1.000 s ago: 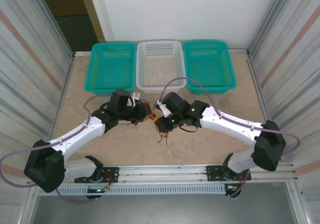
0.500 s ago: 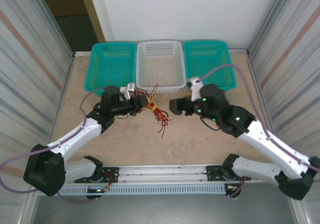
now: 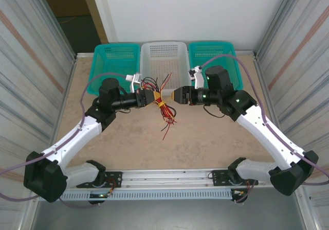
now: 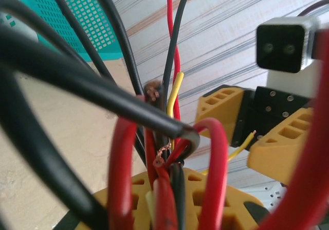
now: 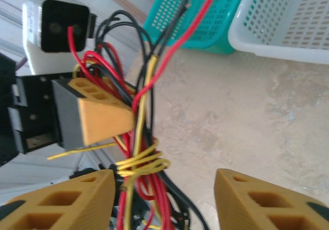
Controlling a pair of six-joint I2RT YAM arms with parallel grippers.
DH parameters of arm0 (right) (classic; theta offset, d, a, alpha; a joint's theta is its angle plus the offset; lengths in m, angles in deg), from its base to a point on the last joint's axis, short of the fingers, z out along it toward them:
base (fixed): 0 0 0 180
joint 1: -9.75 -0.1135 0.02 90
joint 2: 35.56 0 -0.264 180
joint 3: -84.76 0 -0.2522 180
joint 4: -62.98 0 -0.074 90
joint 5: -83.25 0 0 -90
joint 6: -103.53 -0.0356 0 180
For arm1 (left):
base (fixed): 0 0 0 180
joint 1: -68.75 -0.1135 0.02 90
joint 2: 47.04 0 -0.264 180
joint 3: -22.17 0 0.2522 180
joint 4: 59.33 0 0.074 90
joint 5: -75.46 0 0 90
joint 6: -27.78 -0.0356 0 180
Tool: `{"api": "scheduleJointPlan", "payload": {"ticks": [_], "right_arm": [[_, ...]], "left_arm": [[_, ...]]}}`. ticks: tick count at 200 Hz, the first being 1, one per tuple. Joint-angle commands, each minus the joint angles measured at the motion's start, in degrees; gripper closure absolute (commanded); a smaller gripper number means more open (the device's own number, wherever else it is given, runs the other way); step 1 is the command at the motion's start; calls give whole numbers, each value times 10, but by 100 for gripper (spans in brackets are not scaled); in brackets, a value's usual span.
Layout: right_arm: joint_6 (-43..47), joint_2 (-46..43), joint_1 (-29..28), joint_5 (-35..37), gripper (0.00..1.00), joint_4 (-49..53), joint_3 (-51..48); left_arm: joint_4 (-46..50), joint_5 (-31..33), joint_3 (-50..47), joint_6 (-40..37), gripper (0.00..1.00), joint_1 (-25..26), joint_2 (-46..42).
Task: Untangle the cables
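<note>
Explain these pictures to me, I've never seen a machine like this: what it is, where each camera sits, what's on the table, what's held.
Two robot arms are bolted at the near edge of a table, each ending in two orange fingers. The wide picture looks down from above and behind them; the close-ups come from cameras on each wrist. At the far edge stand a teal basket, a white basket and a second teal basket. The left fingers are clamped on a bundle of red, black and yellow cables bound by a yellow tie. The right fingers stand open, facing the bundle without gripping it.
</note>
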Motion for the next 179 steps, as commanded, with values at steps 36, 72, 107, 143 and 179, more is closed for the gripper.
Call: {"api": "scheduleJointPlan", "payload": {"ticks": [36, 72, 107, 143, 179], "right_arm": [[8, 21, -24, 5, 68, 42, 32], [14, 25, -27, 12, 86, 54, 36], [15, 28, -25, 11, 100, 54, 36], [17, 32, 3, -14, 100, 39, 30], [-9, 36, 59, -90, 100, -47, -19]], "left_arm": [[25, -25, 23, -47, 100, 5, -15], [24, -32, 24, -50, 100, 5, -13], [19, -54, 25, -48, 100, 5, -6], [-43, -121, 26, -9, 100, 5, 7], [-197, -152, 28, 100, 100, 19, 15]]}}
